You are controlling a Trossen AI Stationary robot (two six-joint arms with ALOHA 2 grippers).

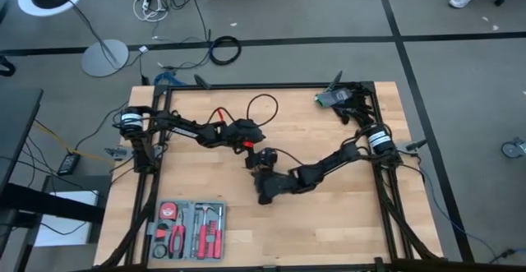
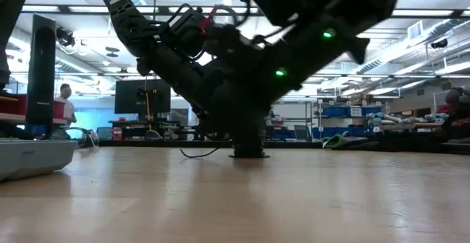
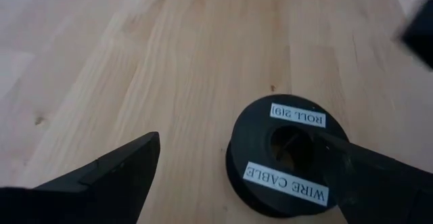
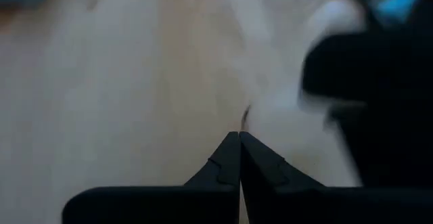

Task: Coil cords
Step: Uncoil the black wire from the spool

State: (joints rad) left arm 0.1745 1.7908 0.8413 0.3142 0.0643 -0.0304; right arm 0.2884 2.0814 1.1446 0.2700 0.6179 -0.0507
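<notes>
Spread wide, the left gripper (image 3: 243,176) straddles the wire spool (image 3: 287,153) to seize it, while the right gripper (image 4: 239,158) moves, clenched, just beside.

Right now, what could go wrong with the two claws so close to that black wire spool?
1. The left claw hangs open right over the wire spool, one finger already across it; a careless close could knock it sideways.
2. The right claw is shut, apparently pinching the thin wire; pulling could drag the spool or snag the loop.
3. Both arms meet mid-table and could bump.
</notes>
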